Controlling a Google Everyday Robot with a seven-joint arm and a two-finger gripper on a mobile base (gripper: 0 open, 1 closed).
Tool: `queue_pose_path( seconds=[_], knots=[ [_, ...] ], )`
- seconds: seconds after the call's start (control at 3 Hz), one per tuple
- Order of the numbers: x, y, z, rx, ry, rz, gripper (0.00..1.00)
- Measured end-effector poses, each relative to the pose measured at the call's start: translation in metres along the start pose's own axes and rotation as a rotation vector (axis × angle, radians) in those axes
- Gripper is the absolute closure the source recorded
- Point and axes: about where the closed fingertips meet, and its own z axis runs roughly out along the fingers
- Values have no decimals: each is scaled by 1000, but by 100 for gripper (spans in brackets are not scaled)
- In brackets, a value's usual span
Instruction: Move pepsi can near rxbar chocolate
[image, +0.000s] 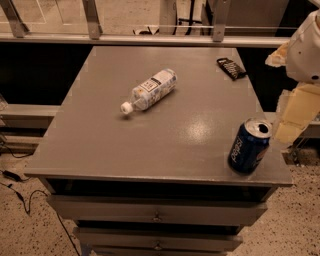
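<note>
The pepsi can (249, 146) is dark blue with white lettering and a silver top. It stands upright near the front right corner of the grey table (150, 145). The rxbar chocolate (231, 68), a small flat bar in a black wrapper, lies near the table's far right edge, well behind the can. My arm comes in from the right edge of the view. Its pale gripper (288, 129) hangs just right of the can, beyond the table's right edge, apart from the can.
A clear plastic bottle (150, 90) with a white cap lies on its side at the table's middle left. A metal railing (150, 39) runs behind the table. Drawers (157, 212) sit under the tabletop, and cables (20, 195) lie on the floor at left.
</note>
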Motion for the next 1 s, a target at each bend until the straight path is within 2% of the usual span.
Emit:
queue_pose_path(
  seconds=[0.33,0.67,1.0],
  knots=[
    [0,0,0,0,0,0,0],
    [1,-2,14,-20,-67,34,0],
    [-2,-5,45,-87,-224,101,0]
  ],
)
